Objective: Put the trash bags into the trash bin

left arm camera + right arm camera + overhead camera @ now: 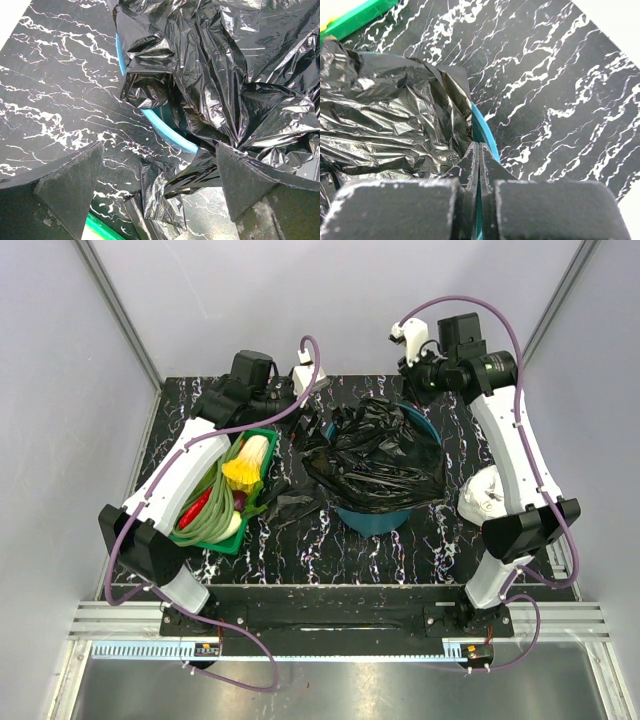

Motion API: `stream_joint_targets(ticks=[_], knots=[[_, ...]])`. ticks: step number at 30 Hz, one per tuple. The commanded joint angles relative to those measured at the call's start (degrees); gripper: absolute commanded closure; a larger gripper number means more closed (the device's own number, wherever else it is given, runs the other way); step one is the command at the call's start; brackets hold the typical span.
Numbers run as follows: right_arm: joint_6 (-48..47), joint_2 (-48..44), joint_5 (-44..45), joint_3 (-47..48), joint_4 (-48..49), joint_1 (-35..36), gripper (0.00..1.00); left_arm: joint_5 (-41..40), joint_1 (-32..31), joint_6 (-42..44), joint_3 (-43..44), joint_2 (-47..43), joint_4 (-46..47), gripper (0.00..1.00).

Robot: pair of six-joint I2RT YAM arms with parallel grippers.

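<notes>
Draping trash bin, trash bag ahead of wide-apart left gripper; right gripper closed at rim.

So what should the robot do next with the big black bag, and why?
Probably the open left claw should close on the trash bag fold hanging outside the trash bin rim. That fold lies right before it, and the right claw is shut.
</notes>
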Motion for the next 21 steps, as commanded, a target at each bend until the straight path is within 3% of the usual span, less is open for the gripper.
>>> stream_joint_targets(ticks=[1, 8, 14, 21], knots=[[0.7, -0.1, 2.2, 5.8, 0.6, 0.7, 1.00, -0.4, -0.1, 0.8, 2.3, -2.1, 2.0, 0.01], [-0.5, 0.5, 3.3, 8.1, -1.0, 0.7, 1.00, 0.1, -0.1, 0.5, 4.3, -1.4, 2.0, 0.01], [-1.3, 1.0, -0.1, 5.3, -3.7, 0.7, 0.72, 0.1, -0.1, 0.9, 4.2, -1.3, 2.0, 0.01], [-2.7, 0.7, -1.3, -0.2, -3.1, 0.9, 0.62, 0.0, -0.1, 1.3, 3.7, -1.5, 1.8, 0.01]])
